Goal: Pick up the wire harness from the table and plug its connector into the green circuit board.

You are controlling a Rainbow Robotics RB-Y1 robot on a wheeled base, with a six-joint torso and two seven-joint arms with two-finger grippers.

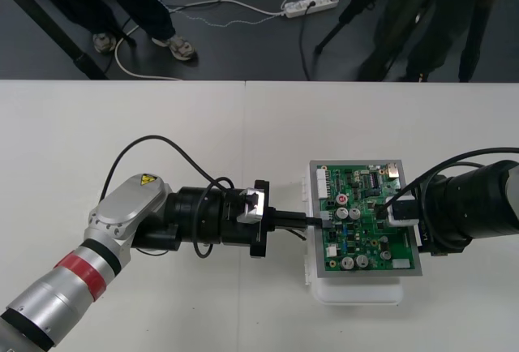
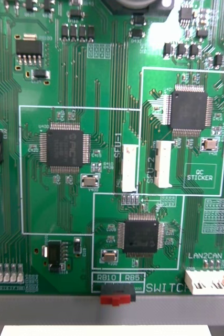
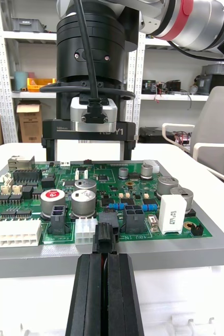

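Mid-frame, left gripper (image 1: 315, 221) pinches the plug (image 3: 105, 236) at the board's (image 1: 362, 242) edge, seemingly not seated — right gripper (image 3: 86, 153) spread over it.

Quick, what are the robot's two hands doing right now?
Left gripper: closed on the black plug.
Right gripper: open, above the green circuit board.

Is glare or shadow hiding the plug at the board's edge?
Left wrist view: even light, no glare; the plug shows plainly between the left gripper's shut fingers at the green circuit board's edge. Front view: those fingers largely cover it; only soft shadow. Right wrist view: glare on the board at upper right.
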